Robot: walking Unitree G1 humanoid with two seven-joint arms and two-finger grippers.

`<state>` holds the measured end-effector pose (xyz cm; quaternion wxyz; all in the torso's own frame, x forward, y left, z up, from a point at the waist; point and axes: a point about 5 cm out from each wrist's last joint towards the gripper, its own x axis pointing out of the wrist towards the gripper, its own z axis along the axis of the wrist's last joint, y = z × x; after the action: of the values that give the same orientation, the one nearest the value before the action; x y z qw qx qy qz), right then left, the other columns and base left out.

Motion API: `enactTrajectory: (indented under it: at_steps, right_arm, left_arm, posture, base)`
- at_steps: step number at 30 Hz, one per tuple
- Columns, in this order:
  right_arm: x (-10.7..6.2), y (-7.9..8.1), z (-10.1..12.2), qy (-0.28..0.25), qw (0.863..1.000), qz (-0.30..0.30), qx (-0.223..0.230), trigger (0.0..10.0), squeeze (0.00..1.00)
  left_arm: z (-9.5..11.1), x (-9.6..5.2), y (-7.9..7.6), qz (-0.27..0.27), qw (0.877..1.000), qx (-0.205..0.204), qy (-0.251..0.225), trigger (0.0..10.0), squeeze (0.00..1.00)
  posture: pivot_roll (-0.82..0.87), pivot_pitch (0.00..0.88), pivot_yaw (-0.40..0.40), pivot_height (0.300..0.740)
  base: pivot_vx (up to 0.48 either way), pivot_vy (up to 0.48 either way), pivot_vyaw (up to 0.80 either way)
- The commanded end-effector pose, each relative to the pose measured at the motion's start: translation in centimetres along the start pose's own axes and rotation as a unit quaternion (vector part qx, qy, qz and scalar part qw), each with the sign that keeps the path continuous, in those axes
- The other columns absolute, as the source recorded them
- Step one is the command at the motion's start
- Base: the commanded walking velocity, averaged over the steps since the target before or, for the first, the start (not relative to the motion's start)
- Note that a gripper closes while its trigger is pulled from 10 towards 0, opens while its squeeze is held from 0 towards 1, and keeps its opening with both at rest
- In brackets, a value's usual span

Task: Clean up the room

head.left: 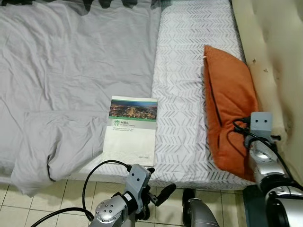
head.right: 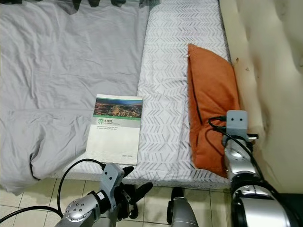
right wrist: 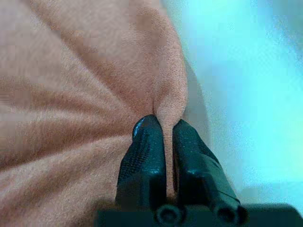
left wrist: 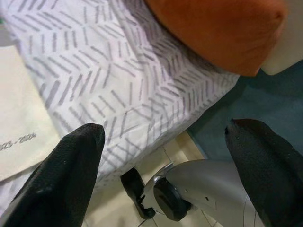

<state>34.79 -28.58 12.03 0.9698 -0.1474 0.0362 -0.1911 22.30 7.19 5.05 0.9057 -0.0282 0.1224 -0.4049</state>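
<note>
An orange cushion (head.left: 227, 104) lies on the patterned mattress (head.left: 184, 71) along the bed's right side, next to the cream headboard. My right gripper (right wrist: 163, 137) is shut on a pinched fold of the cushion's fabric (right wrist: 94, 85); its wrist (head.left: 260, 124) sits at the cushion's near right edge. A booklet (head.left: 131, 130) with a green and city-photo cover lies flat near the bed's front edge. My left gripper (left wrist: 165, 142) is open, held low in front of the bed's edge over the tiled floor, with nothing between its fingers (left wrist: 66, 175).
A rumpled grey sheet (head.left: 71, 71) covers the bed's left part and hangs over the front edge. The padded cream headboard (head.left: 274, 47) stands close on the right. Beige floor tiles (head.left: 71, 194) show below the bed.
</note>
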Motion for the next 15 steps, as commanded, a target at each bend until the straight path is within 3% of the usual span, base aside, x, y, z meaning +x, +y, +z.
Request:
enactTrajectory:
  at_steps: [1,7,10,15]
  right_arm:
    - [0.4,-3.6,1.0,-0.03,0.997,-0.066,-0.021,0.0,0.0]
    - [0.5,-5.6,1.5,-0.048,0.992,-0.072,-0.089,0.0,0.0]
    - [0.6,-8.2,1.8,-0.045,0.984,-0.082,-0.152,0.0,0.0]
    - [0.4,-8.3,1.0,-0.027,0.983,-0.074,-0.167,0.0,0.0]
  left_arm:
    - [-1.0,-0.3,-0.3,0.002,1.0,-0.007,0.018,10.0,0.0]
    - [-1.1,-0.4,-0.2,0.008,1.0,-0.008,0.017,10.0,0.0]
    - [-1.3,-0.4,-0.3,0.011,1.0,-0.013,0.015,10.0,0.0]
    - [-1.5,-0.4,-0.5,0.008,1.0,-0.013,0.018,10.0,0.0]
  posture:
    - [0.04,0.422,0.045,0.74]
    - [0.04,0.422,0.042,0.74]
    - [0.03,0.421,0.038,0.74]
    - [0.03,0.421,0.036,0.74]
  base:
    - [0.0,0.0,0.0]
    - [0.0,0.0,0.0]
    - [0.0,0.0,0.0]
    - [0.0,0.0,0.0]
